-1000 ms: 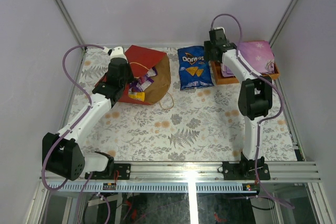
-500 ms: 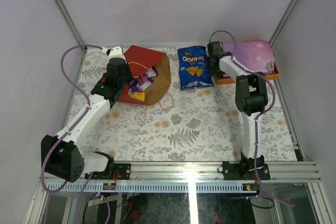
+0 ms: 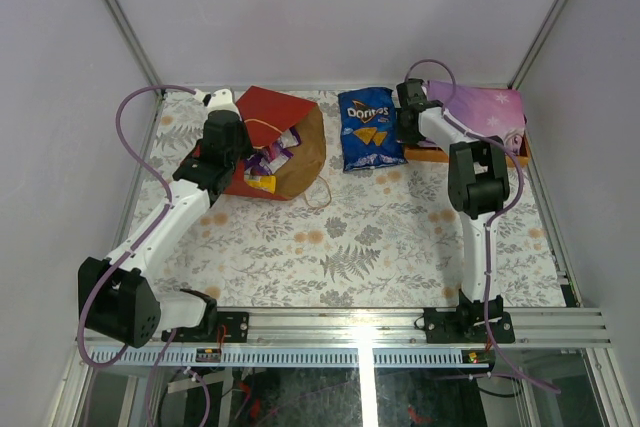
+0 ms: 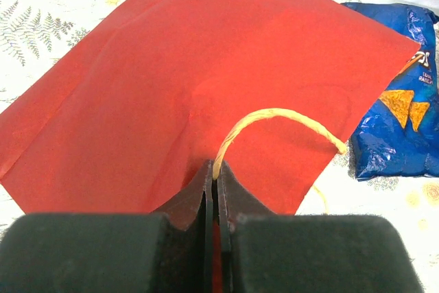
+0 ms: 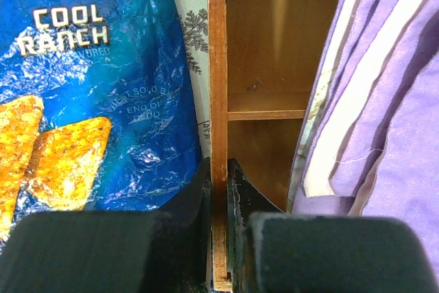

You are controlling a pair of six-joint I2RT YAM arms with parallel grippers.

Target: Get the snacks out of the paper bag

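**A:** Where's the paper bag (image 3: 262, 107) sitting? Anything out of it?

**B:** It's lying on its side on the table (image 3: 360, 237), at roughly 11 o'clock from the table's middle in the overhead view. The red outside faces up, and the brown inside shows at the mouth, which is turned toward about 5 o'clock. A bunch of small packs (image 3: 272, 159) are bunched up right in the mouth: purple, white and one yellow. I can't read any labels. The Doritos bag (image 3: 370, 129) is outside, flat on the table just beside the paper bag, at about 12 to 1 o'clock.

**A:** And the grippers?

**B:** The left gripper (image 4: 214, 190) is pinched tight on the handle (image 4: 274, 114), the thin tan loop on the top panel. From the wrist camera the jaws are together and the cord runs straight in between them. A second loop (image 3: 322, 192) just lies on the table at the bag's 5 o'clock.

**A:** Right side?

**B:** The right gripper (image 5: 219, 190) is over at 2 o'clock, clamped on the tray (image 5: 218, 66). The jaws sit either side of its thin wooden side wall and press on it. The Doritos bag lies just left of that wall. A folded purple cloth (image 5: 384, 101) with pale stripes fills the tray's far side, at about 3 o'clock from the gripper.
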